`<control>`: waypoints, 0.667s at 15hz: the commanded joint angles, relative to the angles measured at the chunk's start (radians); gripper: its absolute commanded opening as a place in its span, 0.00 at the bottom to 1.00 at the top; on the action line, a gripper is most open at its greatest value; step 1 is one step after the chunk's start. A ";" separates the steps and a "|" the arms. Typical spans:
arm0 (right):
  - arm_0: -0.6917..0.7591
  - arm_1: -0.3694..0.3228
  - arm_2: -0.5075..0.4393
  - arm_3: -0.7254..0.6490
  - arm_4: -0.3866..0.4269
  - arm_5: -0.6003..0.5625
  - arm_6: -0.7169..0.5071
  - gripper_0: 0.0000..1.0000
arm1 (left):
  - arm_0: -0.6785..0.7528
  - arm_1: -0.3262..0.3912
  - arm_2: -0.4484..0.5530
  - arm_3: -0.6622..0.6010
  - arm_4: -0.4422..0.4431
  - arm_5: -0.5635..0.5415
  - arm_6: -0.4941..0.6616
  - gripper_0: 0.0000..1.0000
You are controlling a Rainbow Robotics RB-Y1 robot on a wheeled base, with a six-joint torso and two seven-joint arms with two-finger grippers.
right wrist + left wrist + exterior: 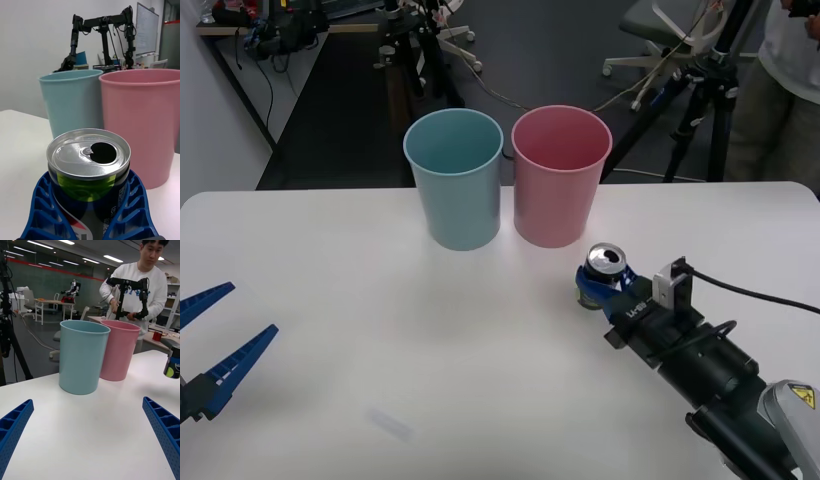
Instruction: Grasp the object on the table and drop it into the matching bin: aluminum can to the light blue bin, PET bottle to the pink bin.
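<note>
Right gripper [602, 285] is clamped on the can [604, 275], blue fingers [41, 210] pressed against both its sides; can is upright, at or just above the table [330, 300]. Directly beyond the can is the pink bin [561, 175], the light blue bin [454, 178] touching its side. Grasp appears done; lift, carry to the blue bin and release remain. Left gripper [210, 345] waits spread apart, well away.

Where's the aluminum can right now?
In the front view the aluminum can is held upright just above the table's right side, between the right gripper's fingers, just in front of the pink bin.
</note>
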 commanded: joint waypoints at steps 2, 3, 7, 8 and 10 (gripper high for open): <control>0.038 -0.027 0.008 -0.172 0.137 0.001 -0.220 0.00 | 0.000 0.000 0.000 0.000 0.000 0.000 0.000 1.00; 0.040 -0.030 0.008 -0.215 0.178 0.003 -0.274 0.00 | 0.000 0.000 0.000 0.000 0.000 0.000 0.000 1.00; 0.023 -0.031 0.011 -0.369 0.349 0.009 -0.484 0.00 | 0.000 0.000 0.000 0.000 0.000 0.000 0.000 1.00; 0.009 -0.033 0.012 -0.382 0.378 0.009 -0.521 0.00 | 0.000 0.000 0.000 0.000 0.000 0.000 0.000 1.00; -0.060 -0.031 0.028 -0.390 0.447 0.009 -0.621 0.00 | 0.000 0.000 0.000 0.000 0.000 0.000 0.000 1.00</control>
